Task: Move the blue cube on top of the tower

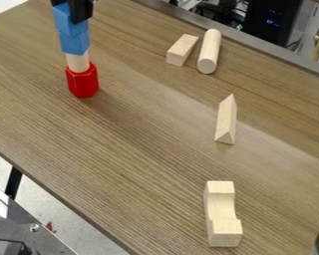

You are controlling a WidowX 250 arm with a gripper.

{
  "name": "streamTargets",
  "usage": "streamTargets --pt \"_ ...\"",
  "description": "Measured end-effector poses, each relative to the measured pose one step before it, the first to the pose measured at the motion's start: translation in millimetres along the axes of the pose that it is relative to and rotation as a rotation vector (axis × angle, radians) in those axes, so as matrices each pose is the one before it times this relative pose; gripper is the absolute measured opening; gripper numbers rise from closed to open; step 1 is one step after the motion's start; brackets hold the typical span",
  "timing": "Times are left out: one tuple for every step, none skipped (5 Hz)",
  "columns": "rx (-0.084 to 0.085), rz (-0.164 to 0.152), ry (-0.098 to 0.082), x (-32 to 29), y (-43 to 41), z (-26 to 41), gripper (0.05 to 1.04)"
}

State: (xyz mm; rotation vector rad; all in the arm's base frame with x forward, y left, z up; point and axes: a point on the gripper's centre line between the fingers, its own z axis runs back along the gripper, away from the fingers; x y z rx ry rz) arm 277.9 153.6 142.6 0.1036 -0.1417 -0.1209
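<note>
Toward eleven o'clock, the gripper has its jaws closed on the blue cube, right above the lower blue block, wooden post and red hexagonal base. A rectangular block and cylinder lie toward one o'clock, a triangular prism at three, a notched block at five.

The blue cube is at upper left, its top partly hidden in the grip of the end effector. It sits slightly left of the second blue cube below; any gap between them is unclear. The tower stands upright on the worktop: glossy red faceted base, pale wooden piece, then that second cube.
</note>
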Motion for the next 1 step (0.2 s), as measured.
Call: streamTargets --pt "0.0053 -0.0047 -0.0075 0.26 0.14 -1.6 0.637"
